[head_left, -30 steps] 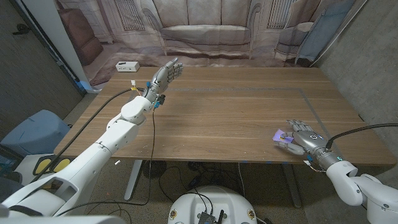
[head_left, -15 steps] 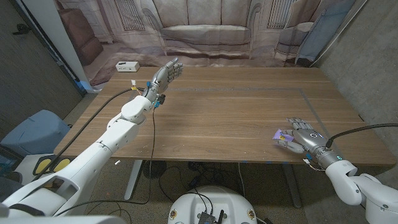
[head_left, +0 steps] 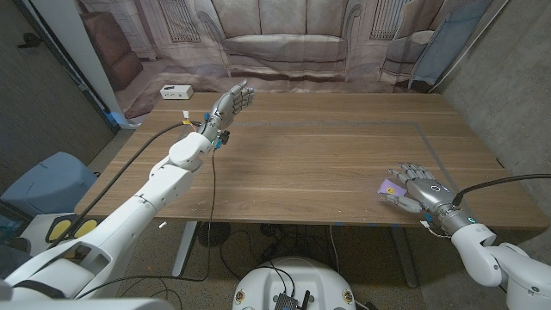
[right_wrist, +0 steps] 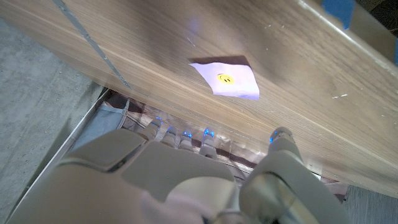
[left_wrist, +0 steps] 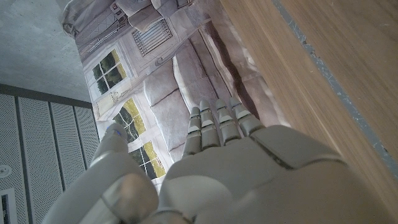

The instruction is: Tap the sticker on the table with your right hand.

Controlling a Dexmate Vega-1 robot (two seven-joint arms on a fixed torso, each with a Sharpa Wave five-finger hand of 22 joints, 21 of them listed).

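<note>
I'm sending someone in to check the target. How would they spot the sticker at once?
Go to the wooden table and look near its front edge on the robot's right side, by the right hand. The sticker is a small pale purple square with a yellow smiley face, the only coloured patch on that bare wood.

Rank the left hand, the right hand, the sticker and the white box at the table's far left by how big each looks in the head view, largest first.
1. left hand and right hand: they look about alike, so no ranking between them.
2. white box.
3. sticker, partly hidden under the right hand; this box-sticker order is unsure.
</note>
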